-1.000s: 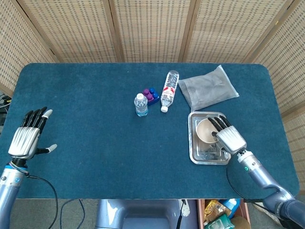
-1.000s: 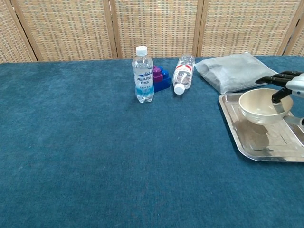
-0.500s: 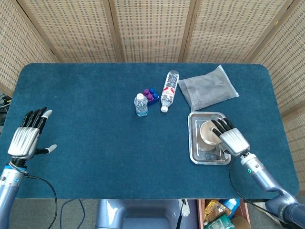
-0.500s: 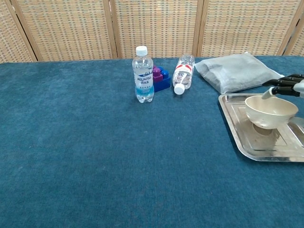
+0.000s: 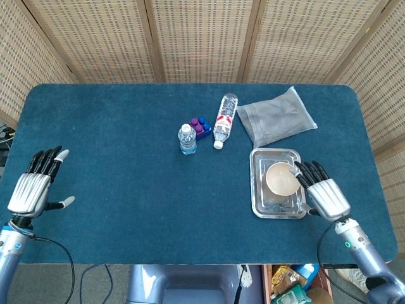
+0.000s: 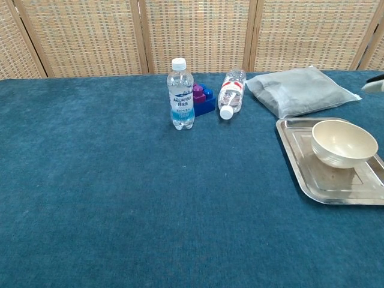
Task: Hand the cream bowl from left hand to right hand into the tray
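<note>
The cream bowl (image 5: 281,178) (image 6: 344,143) sits upright in the metal tray (image 5: 261,207) (image 6: 303,179) at the table's right side. My right hand (image 5: 324,195) is open just right of the tray, fingers spread, apart from the bowl; only a fingertip of it (image 6: 374,84) shows at the chest view's right edge. My left hand (image 5: 35,186) is open and holds nothing at the table's far left edge, out of the chest view.
An upright water bottle (image 5: 186,139) (image 6: 181,94), purple and blue blocks (image 5: 200,126) (image 6: 201,99) and a lying bottle (image 5: 224,120) (image 6: 231,93) stand mid-table. A grey pouch (image 5: 276,121) (image 6: 301,89) lies behind the tray.
My right hand let go of the bowl, which now rests in the tray, and drew back to the right. My left hand barely moved.
</note>
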`<state>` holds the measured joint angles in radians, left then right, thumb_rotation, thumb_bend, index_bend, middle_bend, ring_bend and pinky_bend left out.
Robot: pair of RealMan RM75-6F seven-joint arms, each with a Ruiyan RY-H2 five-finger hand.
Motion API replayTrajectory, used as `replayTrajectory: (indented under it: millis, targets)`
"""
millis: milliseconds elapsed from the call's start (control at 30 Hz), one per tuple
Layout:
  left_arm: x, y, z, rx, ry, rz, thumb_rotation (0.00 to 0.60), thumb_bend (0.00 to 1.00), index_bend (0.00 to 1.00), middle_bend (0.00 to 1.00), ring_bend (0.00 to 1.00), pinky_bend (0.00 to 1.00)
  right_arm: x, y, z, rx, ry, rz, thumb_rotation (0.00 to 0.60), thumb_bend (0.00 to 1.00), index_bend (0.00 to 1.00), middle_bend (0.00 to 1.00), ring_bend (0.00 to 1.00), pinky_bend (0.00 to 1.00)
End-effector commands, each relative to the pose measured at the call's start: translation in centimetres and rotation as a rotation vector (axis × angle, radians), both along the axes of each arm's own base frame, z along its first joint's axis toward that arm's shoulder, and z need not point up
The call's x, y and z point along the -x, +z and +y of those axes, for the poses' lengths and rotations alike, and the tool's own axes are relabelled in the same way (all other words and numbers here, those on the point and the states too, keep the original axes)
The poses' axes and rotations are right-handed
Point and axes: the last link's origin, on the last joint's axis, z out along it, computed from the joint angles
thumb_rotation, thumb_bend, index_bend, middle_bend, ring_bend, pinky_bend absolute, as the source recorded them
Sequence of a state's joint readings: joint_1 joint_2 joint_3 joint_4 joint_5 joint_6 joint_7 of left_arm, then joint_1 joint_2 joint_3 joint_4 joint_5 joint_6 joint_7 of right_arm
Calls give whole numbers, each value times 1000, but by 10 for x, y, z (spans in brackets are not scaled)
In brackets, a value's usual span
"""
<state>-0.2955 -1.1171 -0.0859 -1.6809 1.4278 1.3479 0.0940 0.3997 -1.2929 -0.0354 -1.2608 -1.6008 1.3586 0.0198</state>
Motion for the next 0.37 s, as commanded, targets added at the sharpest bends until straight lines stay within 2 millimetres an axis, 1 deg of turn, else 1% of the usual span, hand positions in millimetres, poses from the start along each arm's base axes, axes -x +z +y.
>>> replayTrajectory:
  millis: [33, 133, 267, 367]
  targets:
    - [9, -1, -16, -1, -7, 0, 600, 0, 0, 0, 0, 0, 2, 27, 44, 99, -67, -140, 600, 0, 0, 0, 0, 0]
    - [14, -1, -23, -14, -5, 6, 600, 0, 0, 0, 0, 0, 1, 33, 60, 132, -92, -194, 600, 0, 0, 0, 0, 0]
    - [22, 0, -32, -23, 12, 9, 600, 0, 0, 0, 0, 0, 1, 38, 77, 198, -110, -200, 600, 0, 0, 0, 0, 0]
    - [24, 1, -37, -29, 15, 9, 600, 0, 0, 0, 0, 0, 1, 39, 83, 224, -111, -191, 600, 0, 0, 0, 0, 0]
